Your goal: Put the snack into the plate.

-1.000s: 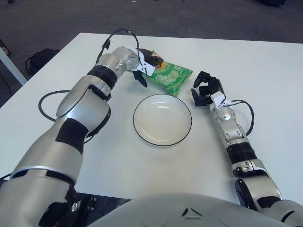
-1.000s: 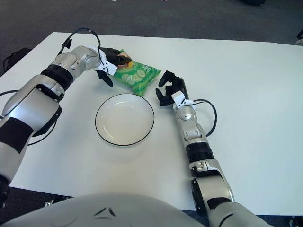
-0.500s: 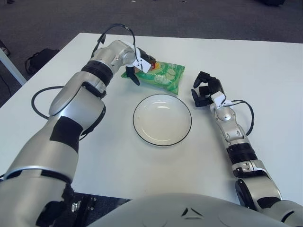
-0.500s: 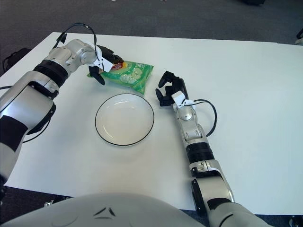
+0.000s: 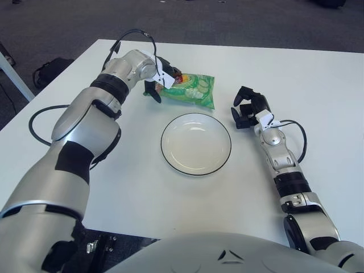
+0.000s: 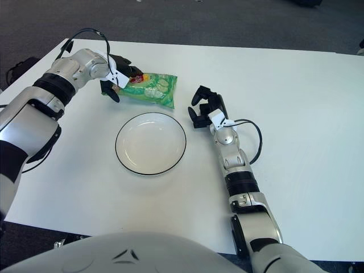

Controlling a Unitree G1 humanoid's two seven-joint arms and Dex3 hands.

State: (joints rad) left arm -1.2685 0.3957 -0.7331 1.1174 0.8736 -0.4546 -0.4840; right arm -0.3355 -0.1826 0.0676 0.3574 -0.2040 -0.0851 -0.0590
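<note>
A green snack bag [image 5: 192, 91] with cucumber-slice print has its left end under my left hand [image 5: 161, 79], whose black fingers are open over it. The bag sits just beyond the far-left rim of the plate, on the table. The white plate [image 5: 172, 156] with a thin black rim lies mid-table and holds nothing. My right hand [image 5: 245, 107] shows to the right of the plate, fingers curled with nothing in them.
The white table [image 5: 318, 85] stretches wide to the right and back. A black cable [image 5: 40, 116] loops off the left arm near the table's left edge. Dark floor and a black bag [image 5: 48, 69] lie beyond the left edge.
My left hand has drawn the snack bag to the left, turning it more level. The right hand and the plate have not moved.
</note>
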